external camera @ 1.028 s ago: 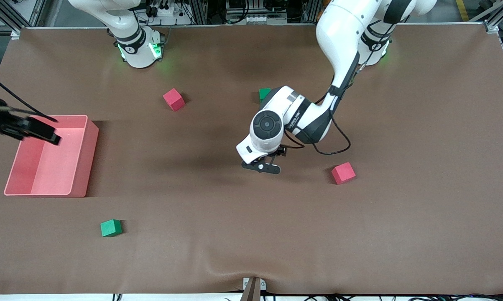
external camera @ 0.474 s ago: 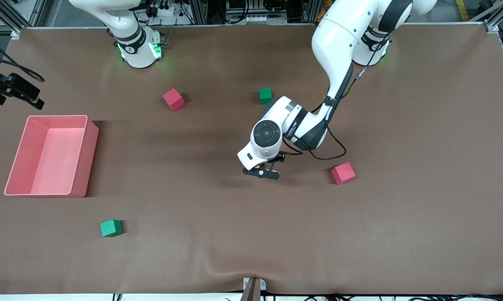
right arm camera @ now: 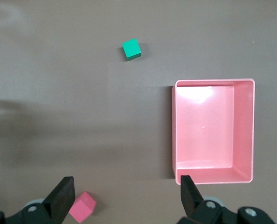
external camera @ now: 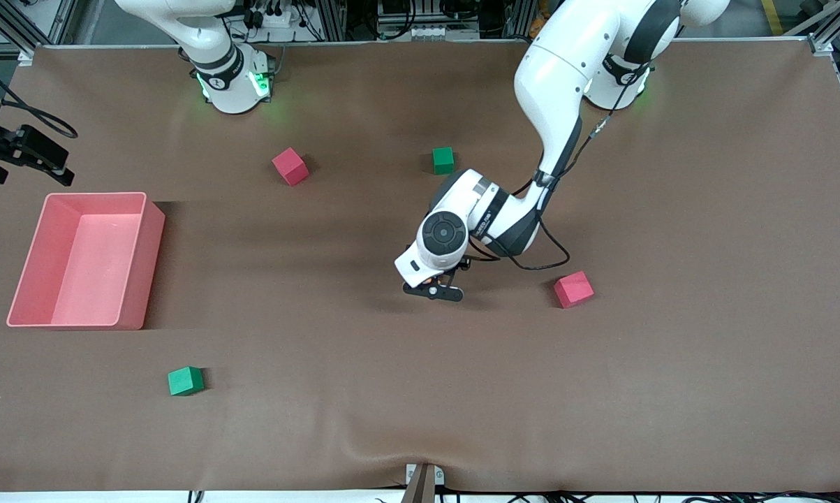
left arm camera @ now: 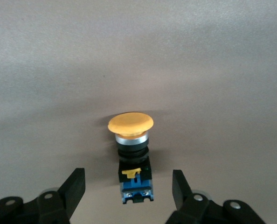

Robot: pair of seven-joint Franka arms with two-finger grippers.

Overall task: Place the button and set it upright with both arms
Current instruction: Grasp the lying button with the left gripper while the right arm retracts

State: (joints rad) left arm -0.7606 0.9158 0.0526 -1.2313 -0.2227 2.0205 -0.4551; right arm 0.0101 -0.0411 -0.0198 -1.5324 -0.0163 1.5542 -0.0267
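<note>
Left end effector hangs released over the button; right end effector, spread wide, waits above the pink bin.

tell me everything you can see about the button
The button is a small push-button with a wide, round, matte orange cap, a silvery ring under it, a black cylindrical body, a small yellow tab and a blue base block with screw terminals. It looks like plastic with a metal collar. It lies on its side on the brown table mat, near the table's middle, its base end between the open fingers of the left end effector, which do not touch it. In the front view only an orange speck shows.
</note>
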